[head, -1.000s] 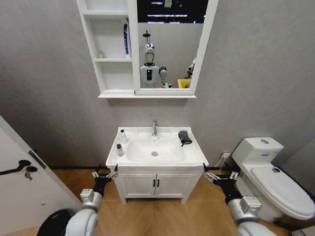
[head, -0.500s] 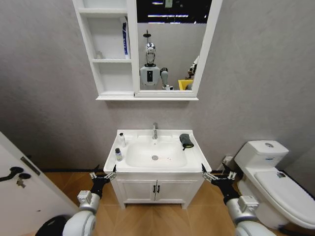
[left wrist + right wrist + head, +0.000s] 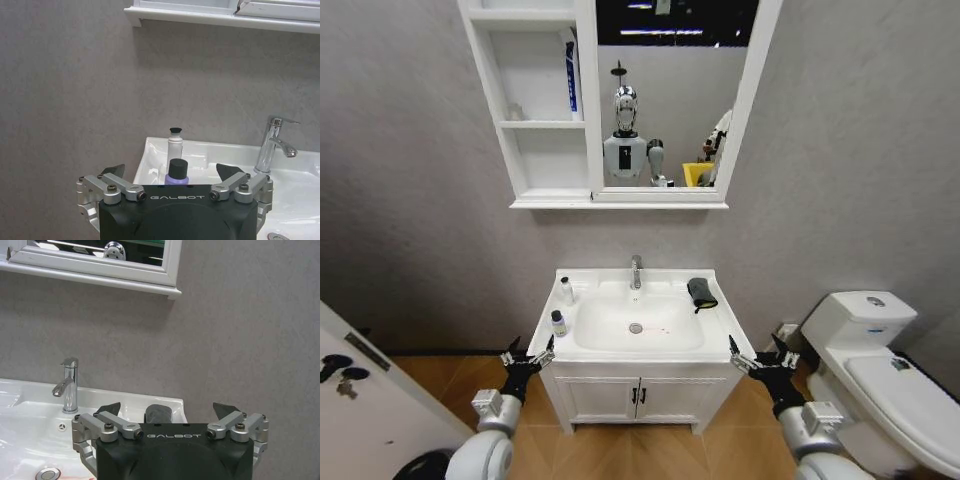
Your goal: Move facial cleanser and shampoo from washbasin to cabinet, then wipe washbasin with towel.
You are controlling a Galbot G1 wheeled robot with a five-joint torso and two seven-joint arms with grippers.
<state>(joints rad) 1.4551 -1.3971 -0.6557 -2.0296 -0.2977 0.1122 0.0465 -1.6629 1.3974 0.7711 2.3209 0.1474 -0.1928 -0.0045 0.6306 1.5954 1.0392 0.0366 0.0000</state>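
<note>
The white washbasin [image 3: 720, 335] stands against the grey wall with a chrome tap [image 3: 636, 270]. On its left rim are a tall pale bottle [image 3: 566, 290] and a short purple bottle [image 3: 558, 322], both black-capped; which is cleanser and which shampoo I cannot tell. The dark towel [image 3: 700, 292] lies on the right rim. Above hangs the white cabinet [image 3: 545, 160] with its mirror [image 3: 670, 100]. My left gripper [image 3: 527, 357] is open below the basin's left corner, and my right gripper [image 3: 757, 358] is open below its right corner. The left wrist view shows the left gripper [image 3: 171, 170] facing the purple bottle [image 3: 177, 172] from some way off. In the right wrist view the right gripper [image 3: 167, 407] faces the towel [image 3: 159, 413].
A white toilet [image 3: 880, 360] stands close on the right. A white door [image 3: 360, 400] with a dark handle is at the lower left. The two-door vanity [image 3: 640, 395] carries the basin over a wooden floor. A blue tube [image 3: 572, 85] stands on a cabinet shelf.
The whole head view has shifted: basin and cabinet look slightly larger and lower, and the door slides off to the left. Both grippers stay open and the things on the basin are unmoved.
</note>
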